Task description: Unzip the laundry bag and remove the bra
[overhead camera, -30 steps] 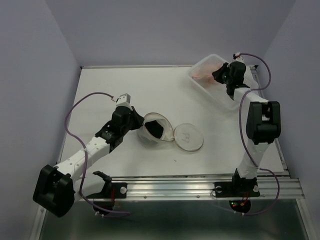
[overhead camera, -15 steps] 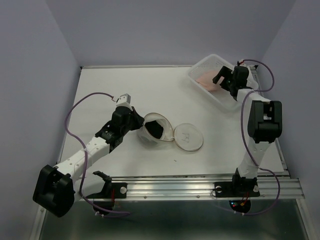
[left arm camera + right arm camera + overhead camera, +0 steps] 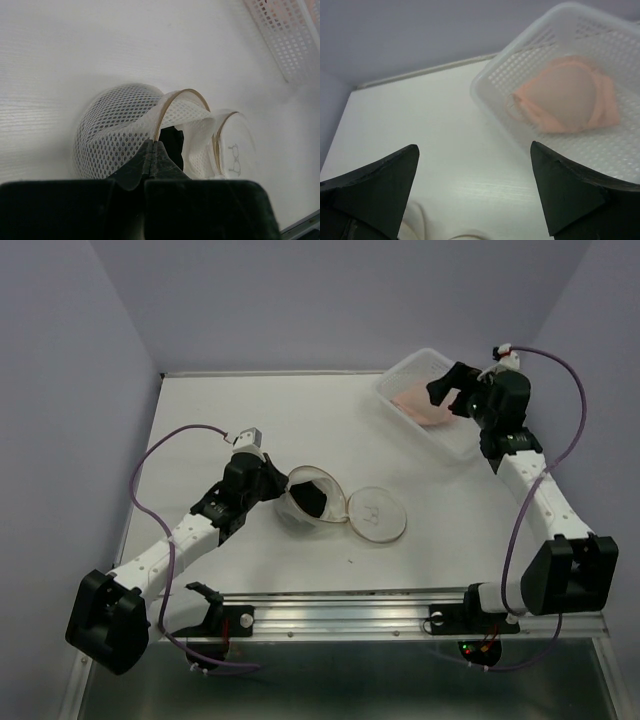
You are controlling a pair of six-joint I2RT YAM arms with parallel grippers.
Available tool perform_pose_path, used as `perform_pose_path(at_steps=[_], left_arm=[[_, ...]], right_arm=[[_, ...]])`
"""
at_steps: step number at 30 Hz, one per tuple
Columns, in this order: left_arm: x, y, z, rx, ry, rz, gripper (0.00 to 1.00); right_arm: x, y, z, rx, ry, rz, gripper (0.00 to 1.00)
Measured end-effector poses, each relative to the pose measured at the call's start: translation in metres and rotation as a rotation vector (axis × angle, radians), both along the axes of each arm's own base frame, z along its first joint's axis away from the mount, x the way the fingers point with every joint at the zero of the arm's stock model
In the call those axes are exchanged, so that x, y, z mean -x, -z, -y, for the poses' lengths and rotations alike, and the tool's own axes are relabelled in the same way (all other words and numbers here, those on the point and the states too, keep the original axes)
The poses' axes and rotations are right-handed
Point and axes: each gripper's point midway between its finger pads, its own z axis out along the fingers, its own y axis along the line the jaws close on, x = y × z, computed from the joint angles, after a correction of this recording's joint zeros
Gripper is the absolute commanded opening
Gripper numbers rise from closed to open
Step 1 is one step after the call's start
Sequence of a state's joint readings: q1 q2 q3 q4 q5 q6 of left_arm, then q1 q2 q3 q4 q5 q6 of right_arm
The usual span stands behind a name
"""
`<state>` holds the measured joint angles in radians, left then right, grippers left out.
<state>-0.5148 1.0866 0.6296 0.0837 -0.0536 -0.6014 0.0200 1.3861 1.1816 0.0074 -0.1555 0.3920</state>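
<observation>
My left pincer (image 3: 272, 480) (image 3: 153, 150) is pinched tight on the tan rim of the laundry bag (image 3: 310, 502) (image 3: 115, 130), the two fingers pressed together with only the thin rim between them. The bag sits near the middle of the table (image 3: 250, 410), a little toward the near edge, tipped onto its mesh dome so that its mouth faces up and to the right. It is unzipped. Its round flat lid (image 3: 375, 513) (image 3: 232, 150), with the small printed outline, lies flat on the table just to the right and joins the rim at one side. Something dark shows inside the mouth, and I cannot tell what it is. My left arm runs low and slanted from its base at the near left corner up to the bag. My right pincer (image 3: 450, 395) (image 3: 472, 150) is spread wide and grips nothing. It hangs in the air at the far right corner, beside the near inner side of the clear basket (image 3: 400, 370) (image 3: 485, 85) and touching none of it. A peach bra (image 3: 420, 402) (image 3: 565, 97) lies on the basket's floor. My right arm bends out past the right edge, its forearm sloping back up toward that corner.
</observation>
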Motion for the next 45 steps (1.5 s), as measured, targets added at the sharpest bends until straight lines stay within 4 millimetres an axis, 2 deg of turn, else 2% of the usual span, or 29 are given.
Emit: perform_pose_path(at_steps=[2, 4, 6, 9, 12, 14, 16, 19, 24, 27, 32, 42, 45], left_arm=[[0.0, 0.0, 0.0, -0.002, 0.001, 0.0, 0.0], [0.0, 0.0, 0.0, -0.002, 0.001, 0.0, 0.0], [0.0, 0.001, 0.0, -0.003, 0.001, -0.001, 0.0], [0.005, 0.01, -0.003, -0.011, 0.001, -0.015, 0.0], [0.01, 0.019, -0.006, -0.022, 0.0, -0.036, 0.0], [0.011, 0.023, -0.007, -0.027, 0.0, -0.045, 0.0], [0.012, 0.025, -0.007, -0.029, 0.0, -0.048, 0.0], [0.012, 0.025, -0.007, -0.03, 0.0, -0.049, 0.0], [0.012, 0.025, -0.007, -0.03, 0.0, -0.05, 0.0], [0.012, 0.025, -0.007, -0.029, 0.001, -0.05, 0.0], [0.013, 0.026, -0.007, -0.029, 0.001, -0.05, 0.0], [0.018, 0.035, -0.006, -0.032, 0.007, -0.069, 0.0], [0.019, 0.035, -0.004, -0.029, 0.014, -0.07, 0.0]], right_arm=[[0.017, 0.004, -0.032, -0.007, -0.095, -0.001, 0.95], [0.04, 0.023, -0.086, -0.018, -0.25, -0.041, 0.93], [0.067, 0.051, -0.136, -0.019, -0.402, -0.109, 0.91], [0.112, 0.091, -0.193, -0.02, -0.579, -0.211, 0.86], [0.141, 0.115, -0.224, -0.019, -0.679, -0.27, 0.8], [0.16, 0.136, -0.245, -0.02, -0.739, -0.315, 0.72], [0.171, 0.152, -0.258, -0.012, -0.771, -0.351, 0.66], [0.186, 0.177, -0.279, 0.016, -0.816, -0.396, 0.63], [0.2, 0.204, -0.3, 0.054, -0.845, -0.427, 0.61], [0.194, 0.212, -0.303, 0.061, -0.825, -0.419, 0.64], [0.18, 0.228, -0.303, 0.079, -0.775, -0.414, 0.79], [0.165, 0.228, -0.3, 0.09, -0.705, -0.359, 0.79], [0.165, 0.234, -0.303, 0.086, -0.716, -0.36, 0.78]])
